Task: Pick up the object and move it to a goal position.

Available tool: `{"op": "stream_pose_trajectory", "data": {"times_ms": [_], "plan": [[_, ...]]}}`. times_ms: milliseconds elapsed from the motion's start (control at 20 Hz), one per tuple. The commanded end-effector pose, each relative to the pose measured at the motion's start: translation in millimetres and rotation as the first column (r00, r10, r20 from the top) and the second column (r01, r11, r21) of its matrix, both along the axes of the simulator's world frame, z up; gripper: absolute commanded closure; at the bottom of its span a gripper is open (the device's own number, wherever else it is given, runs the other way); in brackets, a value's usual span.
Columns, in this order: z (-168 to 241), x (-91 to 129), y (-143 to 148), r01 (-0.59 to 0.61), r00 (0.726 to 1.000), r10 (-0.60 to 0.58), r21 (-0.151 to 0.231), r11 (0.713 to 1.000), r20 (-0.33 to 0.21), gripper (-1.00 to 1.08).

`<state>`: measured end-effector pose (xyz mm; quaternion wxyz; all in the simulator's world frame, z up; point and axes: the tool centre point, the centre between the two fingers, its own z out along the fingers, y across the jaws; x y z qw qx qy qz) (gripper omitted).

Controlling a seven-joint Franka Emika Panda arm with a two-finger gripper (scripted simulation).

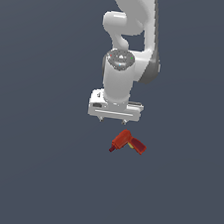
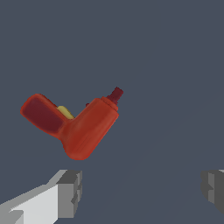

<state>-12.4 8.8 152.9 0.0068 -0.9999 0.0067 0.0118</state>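
The object, a small red L-shaped toy drill (image 1: 127,141) with a dark red tip and a yellow mark, lies on the dark grey floor. In the exterior view it sits just below and slightly to the exterior view's right of my gripper (image 1: 112,120). The gripper hangs above it, open, with nothing between its fingers. In the wrist view the drill (image 2: 83,127) lies ahead of the two grey fingertips (image 2: 70,192), outside the gap between them, and my gripper (image 2: 142,190) stands wide apart.
The white arm (image 1: 128,41) rises behind the gripper in the exterior view. A plain dark grey surface (image 1: 37,164) spreads all around the drill.
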Motion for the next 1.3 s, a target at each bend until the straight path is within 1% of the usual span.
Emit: {"op": "stream_pose_trajectory", "data": {"times_ms": [0,300,700,1000,1250], "plan": [[0.0,0.0,0.0,0.0,1.0,0.0,0.0,1.0,0.0,-1.0],[-4.7,-1.6,2.5,-0.004,1.0,0.004,0.008,1.0,-0.015,-1.0],[-6.5,2.2,6.2,-0.029,0.999,0.029,0.006,1.0,-0.023,-1.0],[-12.0,12.5,16.9,-0.101,0.994,0.101,0.001,0.995,-0.049,-1.0],[-19.9,25.0,31.6,-0.197,0.977,0.196,-0.001,0.98,-0.085,-1.0]]}}
